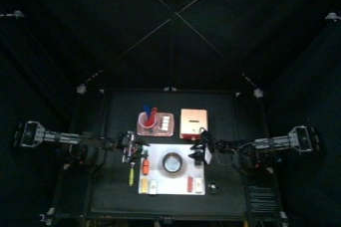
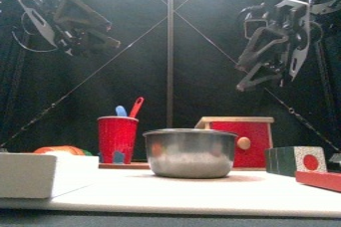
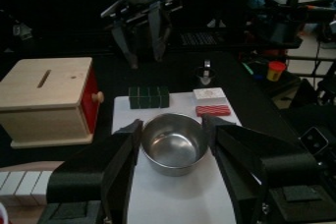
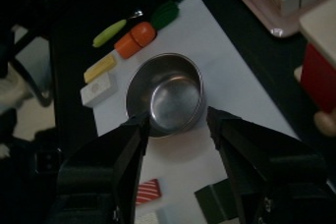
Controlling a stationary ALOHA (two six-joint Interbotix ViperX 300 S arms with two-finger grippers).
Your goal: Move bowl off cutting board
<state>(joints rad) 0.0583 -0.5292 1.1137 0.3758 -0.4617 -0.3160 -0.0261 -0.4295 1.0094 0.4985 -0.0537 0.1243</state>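
Top view: bowl (image 1: 172, 162) sat on cutting board (image 1: 170, 170); left pincer (image 3: 175, 174) and right pincer (image 4: 180, 154) both released, flanking it.

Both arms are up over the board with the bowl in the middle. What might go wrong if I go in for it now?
1. Both end effectors, left and right, are aimed at the bowl from opposite sides; descending together, they could collide.
2. The bowl looks smooth and metallic; a rim pinch may slip.
3. Small blocks lie along the cutting board edge, so dragging the bowl off could knock them.
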